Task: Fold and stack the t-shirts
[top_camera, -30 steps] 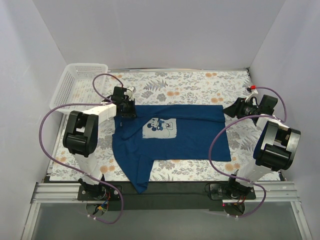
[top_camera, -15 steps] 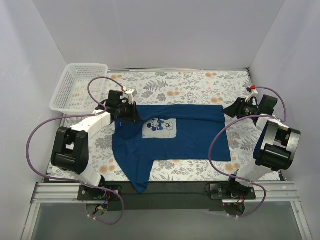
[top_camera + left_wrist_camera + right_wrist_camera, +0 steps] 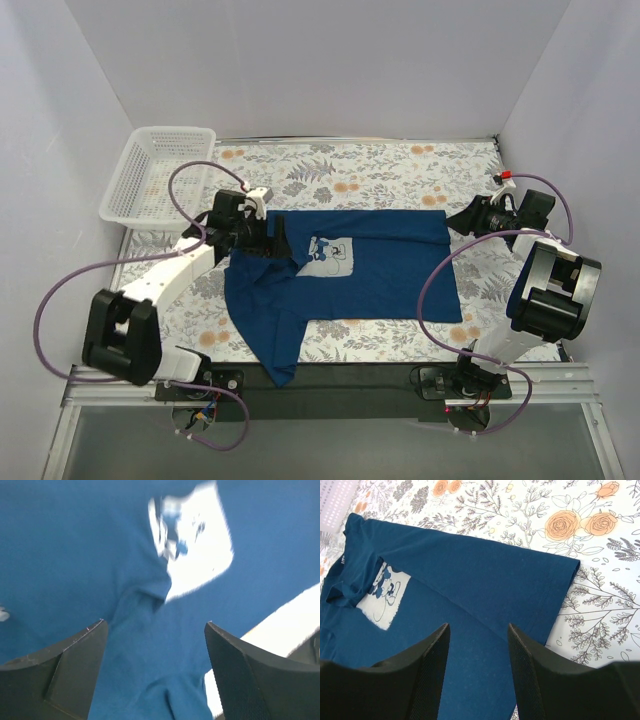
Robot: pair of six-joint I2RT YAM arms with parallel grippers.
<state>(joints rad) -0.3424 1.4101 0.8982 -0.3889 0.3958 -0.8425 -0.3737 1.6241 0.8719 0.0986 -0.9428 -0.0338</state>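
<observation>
A navy t-shirt lies spread on the floral table, its light grey mouse print facing up. Its top edge is folded down along a slant. My left gripper hovers over the shirt's left shoulder, just left of the print, and is open. In the left wrist view a bunched fold of blue cloth lies below the left gripper, partly over the print. My right gripper is open at the shirt's upper right corner, and nothing sits between the right gripper fingers.
A white lattice basket stands at the back left corner. The shirt's lower left part reaches the table's front edge. White walls close in on the left, back and right.
My left gripper has moved right from the shirt's left edge toward the print, carrying cloth with it, and has opened and let go. The right arm has not moved.
</observation>
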